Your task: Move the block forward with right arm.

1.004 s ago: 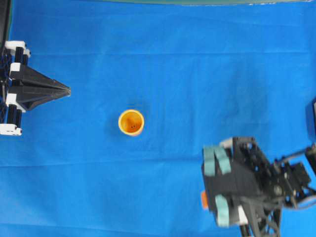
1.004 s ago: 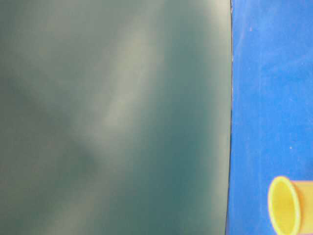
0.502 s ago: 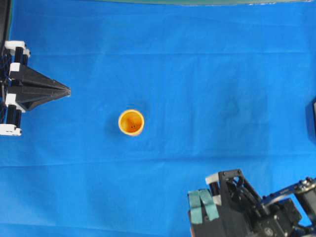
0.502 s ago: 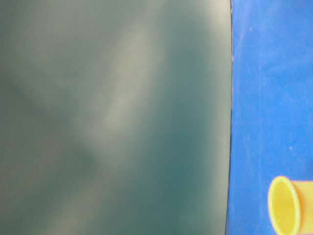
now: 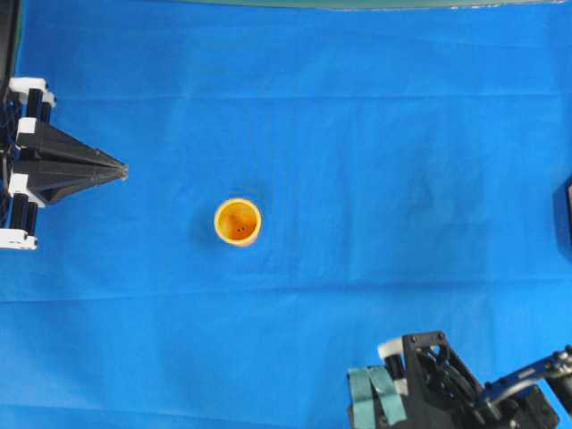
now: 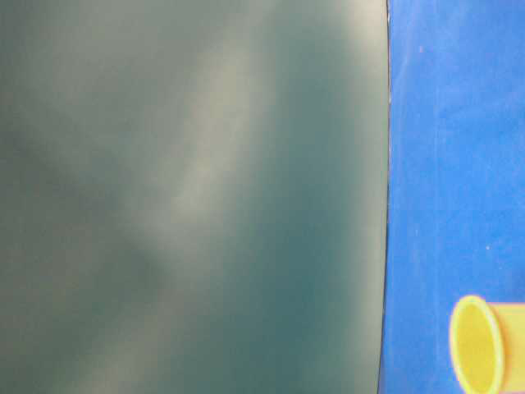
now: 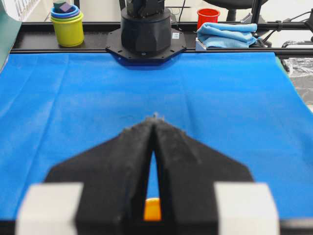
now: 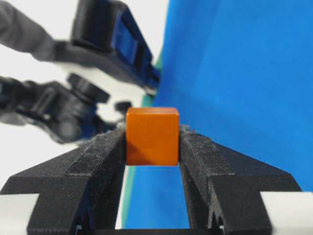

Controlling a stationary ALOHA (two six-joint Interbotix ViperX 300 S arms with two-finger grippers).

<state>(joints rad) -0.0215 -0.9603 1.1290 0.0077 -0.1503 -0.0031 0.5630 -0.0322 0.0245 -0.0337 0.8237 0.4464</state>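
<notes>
Your right gripper (image 8: 152, 139) has the block (image 8: 152, 136) pinched between its fingers; left gripper (image 7: 155, 128) is closed, empty.

A blue cloth (image 5: 357, 134) covers the surface. Behind its far edge runs a black rail (image 7: 58, 50), bearing stacked cups (image 7: 68, 24), a red cup (image 7: 208, 16) and what looks like a folded blue towel (image 7: 227, 34).
</notes>
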